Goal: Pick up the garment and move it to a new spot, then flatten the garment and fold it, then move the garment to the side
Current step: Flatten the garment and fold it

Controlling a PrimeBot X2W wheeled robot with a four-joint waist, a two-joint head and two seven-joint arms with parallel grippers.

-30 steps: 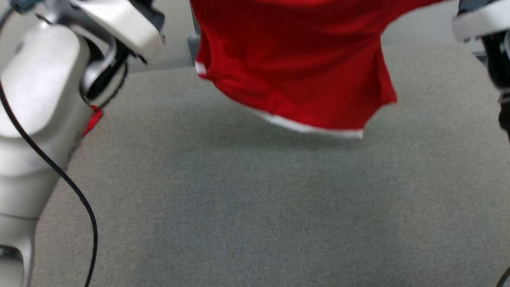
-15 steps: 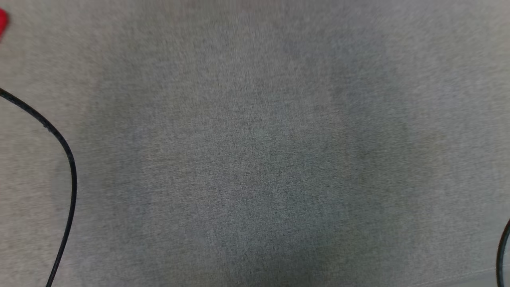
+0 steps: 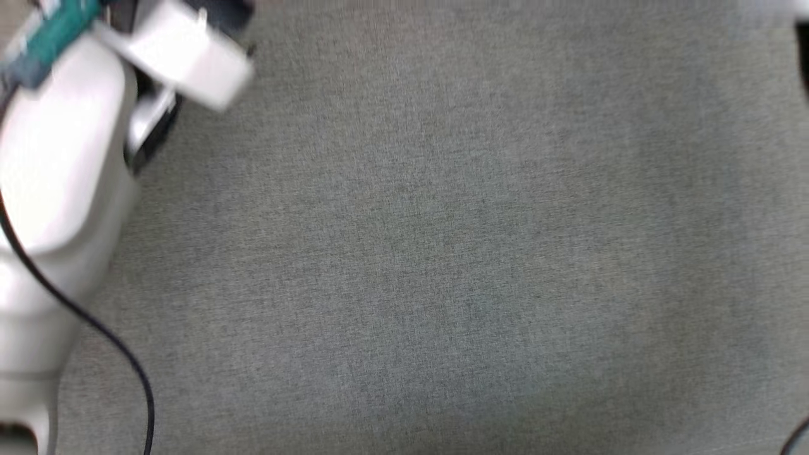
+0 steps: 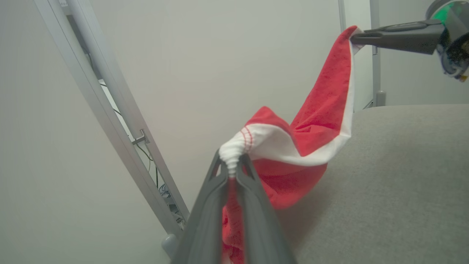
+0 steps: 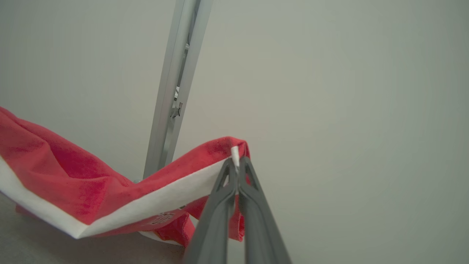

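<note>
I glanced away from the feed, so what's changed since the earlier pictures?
The head camera moved: a second ago its view took in the hanging red garment, now the left forearm over the grey surface. The garment itself has been carried lower. Unchanged: left gripper and right gripper stay shut on its white hem, holding it up between them.

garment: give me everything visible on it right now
The garment is red, knit-looking fabric with a broad white band along one edge and red stitching near a bunched white corner. It hangs above the grey table, strung between the left gripper, which pinches the bunched corner, and the right gripper, which pinches one end of the band. Both sets of jaws are shut on it. The cloth sags in folds between them; whether its lowest fold touches the table cannot be told.
</note>
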